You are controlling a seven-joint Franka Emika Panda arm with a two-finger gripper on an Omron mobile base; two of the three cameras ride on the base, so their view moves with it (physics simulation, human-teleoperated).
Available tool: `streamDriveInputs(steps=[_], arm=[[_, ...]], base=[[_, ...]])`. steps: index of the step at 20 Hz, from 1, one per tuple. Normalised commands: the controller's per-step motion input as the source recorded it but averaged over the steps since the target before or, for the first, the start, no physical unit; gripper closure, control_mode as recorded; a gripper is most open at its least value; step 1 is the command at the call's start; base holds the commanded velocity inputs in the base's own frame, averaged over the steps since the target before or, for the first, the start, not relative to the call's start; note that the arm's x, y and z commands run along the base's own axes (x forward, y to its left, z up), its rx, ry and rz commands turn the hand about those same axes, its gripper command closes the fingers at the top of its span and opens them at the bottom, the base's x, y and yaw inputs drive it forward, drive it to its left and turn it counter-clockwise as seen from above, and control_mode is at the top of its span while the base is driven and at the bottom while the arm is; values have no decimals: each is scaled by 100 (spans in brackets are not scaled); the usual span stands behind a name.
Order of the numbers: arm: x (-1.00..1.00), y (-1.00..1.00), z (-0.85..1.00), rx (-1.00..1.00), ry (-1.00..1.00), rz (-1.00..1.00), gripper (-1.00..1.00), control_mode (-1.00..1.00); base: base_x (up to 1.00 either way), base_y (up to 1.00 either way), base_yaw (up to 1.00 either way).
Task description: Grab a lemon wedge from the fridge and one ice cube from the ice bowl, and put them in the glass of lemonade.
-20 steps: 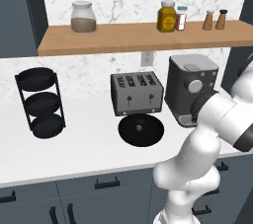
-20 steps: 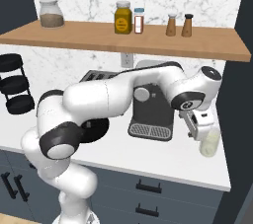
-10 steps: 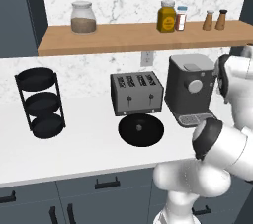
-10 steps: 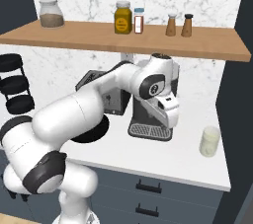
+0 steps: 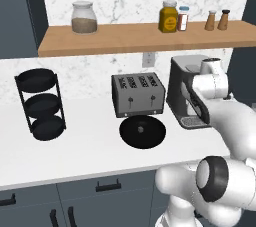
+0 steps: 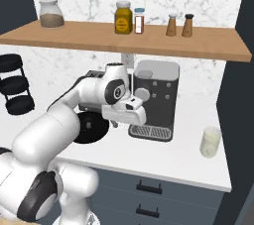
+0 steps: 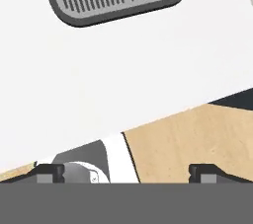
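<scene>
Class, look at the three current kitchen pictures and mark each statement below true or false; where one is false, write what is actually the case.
1. The glass of lemonade stands on the counter to the right of the coffee machine. True.
2. The tool holds a lemon wedge. False: its fingers stand wide apart with nothing between them.
3. The toaster sits on the wooden shelf. False: it stands on the counter, left of the coffee machine.
4. An amber lidded jar stands on the wooden shelf. True.
5. A black three-tier rack stands at the left of the counter. True.
</scene>
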Motion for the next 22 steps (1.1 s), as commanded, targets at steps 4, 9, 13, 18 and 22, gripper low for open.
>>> streamDriveInputs(steps=[4,9,13,18,22], arm=[[-3,100,-54,6,-6,59,-100,-100],[0,100,6,3,12,56,-100,-100],[-47,84,32,0,9,32,-100,-100],[-76,21,27,0,-2,3,-100,-100],[-85,0,25,0,-23,0,-100,-100]], base=[[0,0,0],[0,0,0],[0,0,0],[0,0,0],[0,0,0]])
